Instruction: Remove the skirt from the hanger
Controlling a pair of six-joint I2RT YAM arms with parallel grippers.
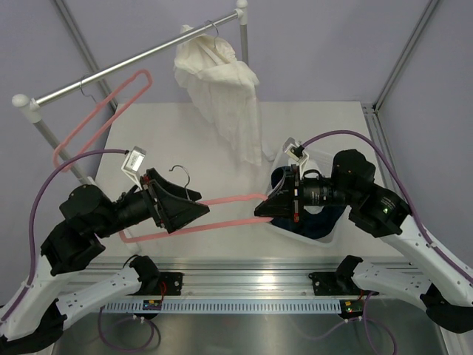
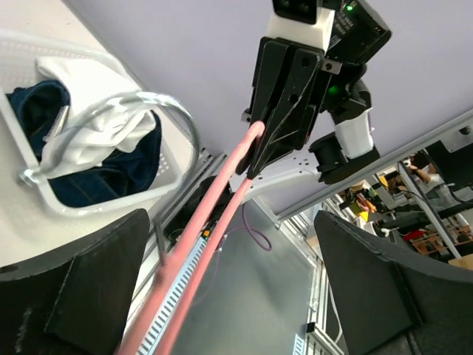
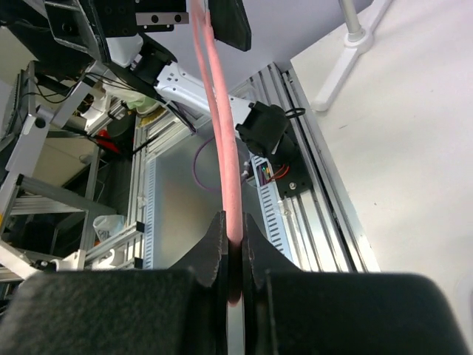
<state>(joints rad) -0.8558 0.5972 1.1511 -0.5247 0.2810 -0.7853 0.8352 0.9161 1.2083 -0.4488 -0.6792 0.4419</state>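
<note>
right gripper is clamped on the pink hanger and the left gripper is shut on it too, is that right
No: the left gripper is open, its fingers spread wide either side of the pink hanger, as the left wrist view shows. The right gripper is indeed clamped on it.

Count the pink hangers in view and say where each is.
2. One pink hanger hangs on the rail at the left. The second pink hanger spans between the arms, one end pinched in the right tool. Another hanger is hidden under the white garment.
</note>
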